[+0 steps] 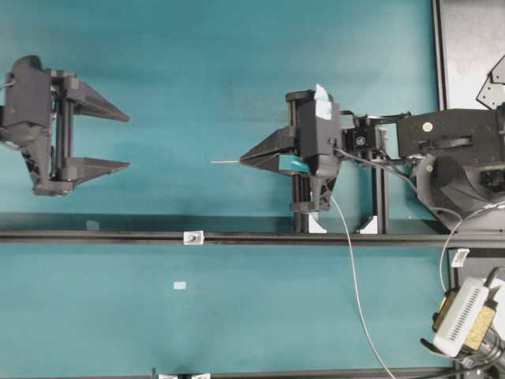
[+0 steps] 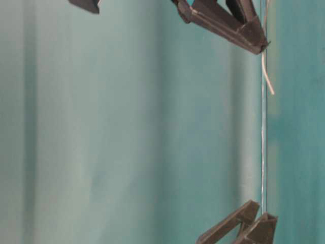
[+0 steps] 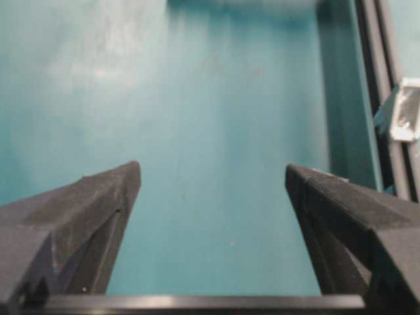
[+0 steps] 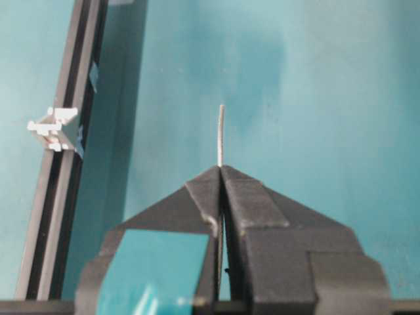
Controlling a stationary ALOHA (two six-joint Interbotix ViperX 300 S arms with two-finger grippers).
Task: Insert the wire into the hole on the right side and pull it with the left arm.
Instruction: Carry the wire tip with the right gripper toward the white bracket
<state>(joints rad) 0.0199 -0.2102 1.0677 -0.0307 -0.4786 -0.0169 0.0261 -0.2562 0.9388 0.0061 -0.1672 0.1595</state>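
The right gripper (image 1: 245, 159) (the one with teal tape and a white label) is clenched on the wire (image 1: 224, 162), a short silver tip of which pokes out past its closed fingertips toward the left arm, above the teal table (image 1: 197, 63). The left gripper (image 1: 126, 142) hangs well apart from it with its pointed black fingers spread wide, grasping nothing. The small block with the hole (image 1: 193, 237) sits on the dark rail (image 1: 95, 236), near neither gripper

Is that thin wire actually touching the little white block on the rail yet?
Apart. In the right wrist view the wire sticks out of the shut right hand over bare teal table, while the white block sits well off to its left on the rail.
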